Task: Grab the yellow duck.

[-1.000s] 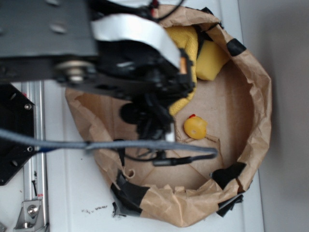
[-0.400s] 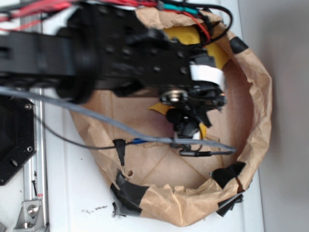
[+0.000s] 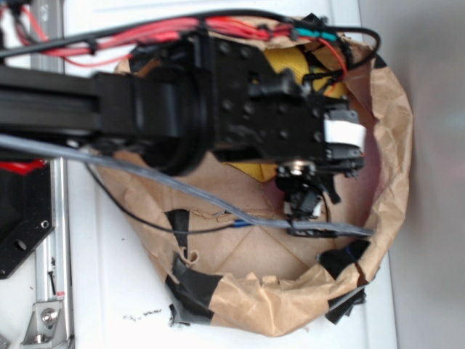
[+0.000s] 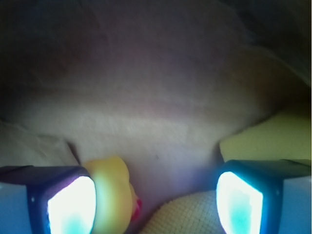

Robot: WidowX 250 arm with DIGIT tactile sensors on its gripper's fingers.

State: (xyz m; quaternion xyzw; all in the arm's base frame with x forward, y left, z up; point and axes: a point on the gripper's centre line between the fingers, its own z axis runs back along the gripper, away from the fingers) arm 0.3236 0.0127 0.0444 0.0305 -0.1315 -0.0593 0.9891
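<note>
— Jaws? State?

— Spread wide in the wrist view, gripper [image 4: 156,200] released, nothing clasped. Glowing pads [image 4: 72,204] at 8 and 4 o'clock of the picture, bare brown paper between and beyond them.

— And the yellow duck?

— Yellow duck [image 4: 113,194] tucked against the inner face of the 8 o'clock pad, touching or just beside it; cannot tell which. Red-orange beak aimed toward 4 o'clock, into the gap. Body rounded, long axis roughly upright in that view. Hidden under the arm in the exterior view.

— Room to move?

— Open gap toward the 4 o'clock pad. Textured yellow cloth [image 4: 187,217] rising at 6 o'clock between the pads; paler yellow block [image 4: 265,141] just above the 4 o'clock pad. Crumpled paper wall [image 4: 161,63] from 10 to 2 o'clock, close ahead. In the exterior view, gripper [image 3: 304,206] well inside the paper bowl [image 3: 392,138], rim near at 3 o'clock, black tape patches [image 3: 195,287] along the rim at 5 and 7 o'clock, white bench [image 3: 109,291] outside.

— Changes from the earlier frames?

— A second ago, arm farther toward 9 o'clock and duck plainly seen on the bowl floor. Now arm reached farther toward 3 o'clock, covering that spot; red wires [image 3: 145,33] newly across the top.
</note>
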